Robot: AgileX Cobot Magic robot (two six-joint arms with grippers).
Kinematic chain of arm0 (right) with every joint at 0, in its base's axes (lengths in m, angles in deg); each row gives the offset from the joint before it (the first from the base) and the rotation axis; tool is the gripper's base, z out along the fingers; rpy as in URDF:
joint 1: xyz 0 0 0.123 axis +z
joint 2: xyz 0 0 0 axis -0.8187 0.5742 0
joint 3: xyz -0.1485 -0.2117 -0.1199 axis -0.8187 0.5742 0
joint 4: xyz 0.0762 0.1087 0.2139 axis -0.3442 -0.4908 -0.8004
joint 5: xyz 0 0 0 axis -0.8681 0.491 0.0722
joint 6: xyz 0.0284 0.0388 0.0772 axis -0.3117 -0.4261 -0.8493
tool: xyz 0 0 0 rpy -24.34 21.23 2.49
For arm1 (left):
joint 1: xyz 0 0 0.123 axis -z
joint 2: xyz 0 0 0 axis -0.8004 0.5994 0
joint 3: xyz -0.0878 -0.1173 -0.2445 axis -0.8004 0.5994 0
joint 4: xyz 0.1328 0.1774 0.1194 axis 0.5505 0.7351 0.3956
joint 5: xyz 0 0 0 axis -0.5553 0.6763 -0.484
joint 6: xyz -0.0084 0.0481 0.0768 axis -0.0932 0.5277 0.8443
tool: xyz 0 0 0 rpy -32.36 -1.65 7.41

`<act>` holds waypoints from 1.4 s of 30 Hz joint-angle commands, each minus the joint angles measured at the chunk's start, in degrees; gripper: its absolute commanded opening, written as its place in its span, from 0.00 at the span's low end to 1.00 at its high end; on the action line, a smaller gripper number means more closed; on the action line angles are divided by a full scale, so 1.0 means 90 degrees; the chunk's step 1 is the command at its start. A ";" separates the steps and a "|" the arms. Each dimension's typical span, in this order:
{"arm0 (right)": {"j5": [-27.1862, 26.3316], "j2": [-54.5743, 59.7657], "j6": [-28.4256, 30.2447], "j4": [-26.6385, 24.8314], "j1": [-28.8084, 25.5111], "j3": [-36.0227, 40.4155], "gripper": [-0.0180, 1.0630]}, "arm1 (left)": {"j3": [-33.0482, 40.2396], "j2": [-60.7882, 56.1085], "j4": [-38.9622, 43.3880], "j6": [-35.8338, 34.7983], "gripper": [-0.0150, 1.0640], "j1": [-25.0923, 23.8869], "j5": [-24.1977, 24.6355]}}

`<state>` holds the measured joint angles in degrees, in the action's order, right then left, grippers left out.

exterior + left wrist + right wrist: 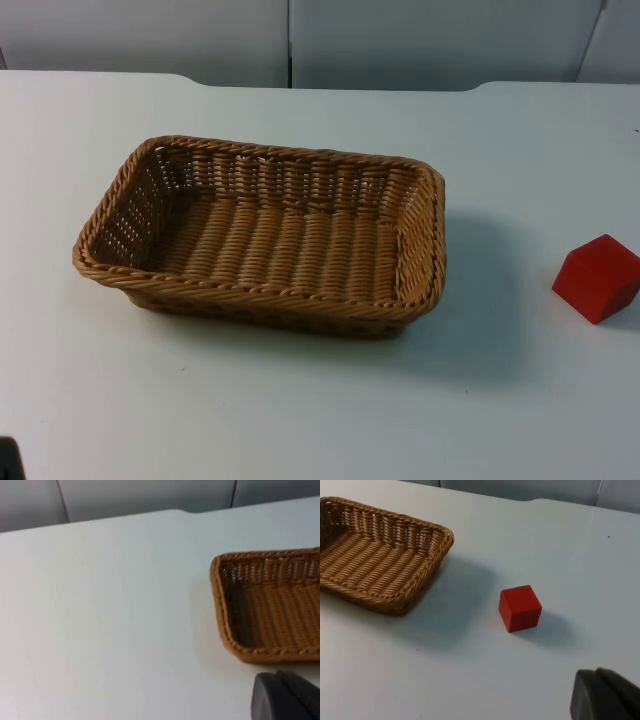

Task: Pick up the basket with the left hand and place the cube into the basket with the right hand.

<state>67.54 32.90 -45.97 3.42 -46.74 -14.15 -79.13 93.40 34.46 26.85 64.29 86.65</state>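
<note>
Two things are set apart on the table (300, 420): basket (262, 236) empty, cube (597, 277) beside it, neither lifted. Left hand (287, 697) and right hand (605, 695): opening cannot be told.

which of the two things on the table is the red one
The cube, sitting on the white table to the right of the basket. It is solid red; the basket is tan woven wicker and empty.

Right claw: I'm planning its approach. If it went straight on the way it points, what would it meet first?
Most likely the red cube on the white table; depth is uncertain. The basket lies aside.
</note>
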 commanded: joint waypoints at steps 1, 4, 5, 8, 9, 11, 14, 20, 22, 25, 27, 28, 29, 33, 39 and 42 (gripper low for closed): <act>-0.0059 -0.0025 0.0042 0.0025 -0.0042 0.0032 0.01 | -0.0066 0.0624 -0.0249 0.0273 0.01 -0.0009 -0.0623; -0.0059 -0.0025 0.0042 0.0025 -0.0042 0.0032 0.01 | -0.0243 0.1734 -0.0346 0.0680 0.01 -0.0009 -0.0881; -0.0059 -0.0025 0.0042 0.0025 -0.0042 0.0032 0.01 | -0.0243 0.1734 -0.0346 0.0680 0.01 -0.0009 -0.0881; -0.0059 -0.0025 0.0042 0.0025 -0.0042 0.0032 0.01 | -0.0641 0.2702 -0.0346 0.0794 0.01 -0.0009 -0.1104; -0.0059 -0.0025 0.0042 0.0025 -0.0042 0.0032 0.01 | -0.0775 0.2974 -0.0346 0.0804 0.01 -0.0009 -0.1164; -0.0059 -0.0025 0.0042 0.0025 -0.0042 0.0032 0.01 | -0.0933 0.3204 -0.0346 0.0804 0.01 -0.0009 -0.1210; -0.0059 -0.0025 0.0042 0.0025 -0.0042 0.0032 0.01 | -0.1258 0.3627 -0.0498 0.0907 0.01 -0.0009 -0.1236; -0.0059 -0.0025 0.0042 0.0025 -0.0042 0.0032 0.01 | -0.1518 0.4096 -0.1800 0.2087 0.01 -0.0009 -0.1218; -0.0059 -0.0025 0.0042 0.0025 -0.0042 0.0032 0.01 | -0.1518 0.4262 -0.1908 0.2215 0.01 -0.0009 -0.1086; -0.0059 -0.0025 0.0042 0.0025 -0.0042 0.0032 0.01 | -0.1518 0.4543 -0.1945 0.2242 0.01 -0.0009 -0.1014; -0.0059 -0.0025 0.0042 0.0025 -0.0042 0.0032 0.01 | -0.1518 0.4748 -0.2088 0.2242 0.01 -0.0009 -0.1014; -0.0059 -0.0025 0.0042 0.0025 -0.0042 0.0032 0.01 | -0.1518 0.4748 -0.2088 0.2242 0.01 -0.0009 -0.1014; -0.0059 -0.0025 0.0042 0.0025 -0.0042 0.0032 0.01 | -0.1518 0.4856 -0.2171 0.2242 0.01 -0.0009 -0.1028; -0.0059 -0.0025 0.0042 0.0025 -0.0042 0.0032 0.01 | -0.1518 0.5158 -0.2268 0.2260 0.01 -0.0009 -0.1068; -0.0059 -0.0025 0.0042 0.0025 -0.0042 0.0032 0.01 | -0.1518 0.5269 -0.2232 0.2136 0.01 -0.0009 -0.1277; -0.0059 -0.0025 0.0042 0.0025 -0.0042 0.0032 0.01 | -0.1518 0.5269 -0.2220 0.2117 0.02 -0.0009 -0.1414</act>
<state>67.54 32.90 -45.97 3.42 -46.74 -14.15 -92.50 140.69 14.78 46.38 64.29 75.00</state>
